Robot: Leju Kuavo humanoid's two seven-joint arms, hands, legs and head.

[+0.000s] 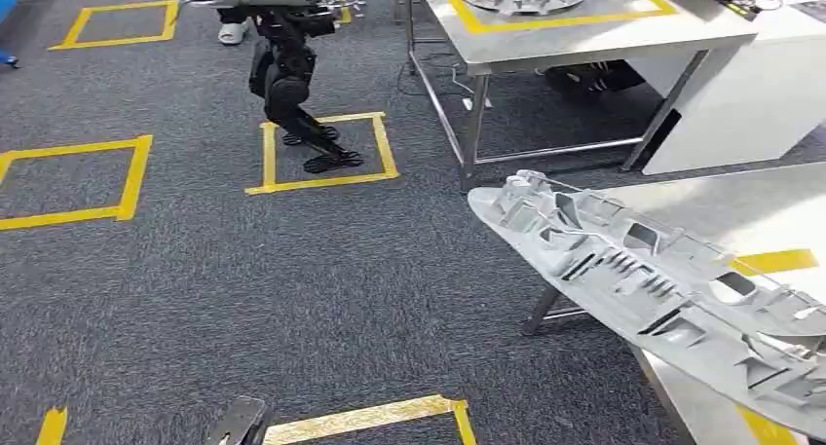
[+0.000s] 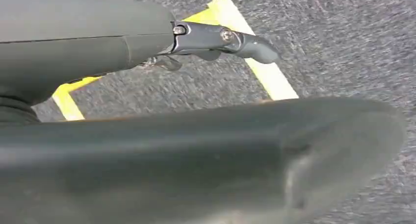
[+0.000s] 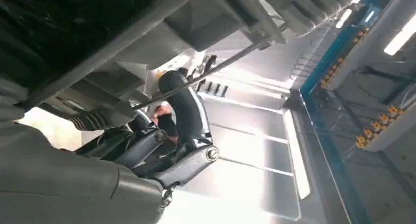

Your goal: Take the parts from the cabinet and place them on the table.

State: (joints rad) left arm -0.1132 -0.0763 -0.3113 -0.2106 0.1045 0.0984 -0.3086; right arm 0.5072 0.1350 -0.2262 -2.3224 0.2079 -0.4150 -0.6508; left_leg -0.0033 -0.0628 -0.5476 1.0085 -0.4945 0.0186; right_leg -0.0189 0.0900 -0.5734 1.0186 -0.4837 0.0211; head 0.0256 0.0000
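I see the long grey ribbed plastic part (image 1: pixel 643 289) overhanging the bare steel table (image 1: pixel 750 206), blocking its near edge. Left of that table, open grey carpet (image 1: pixel 292 289); beyond it, another robot's black legs (image 1: pixel 287 85).

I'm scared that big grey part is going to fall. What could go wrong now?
Maybe these:
1. The long grey part sticks out past the near table over the carpet. If let go now, it might tip off.
2. The right hand holds it from underneath with few fingers hooked on. It could slip.
3. The part's far end points toward the far table's leg. Swinging it could bump that.
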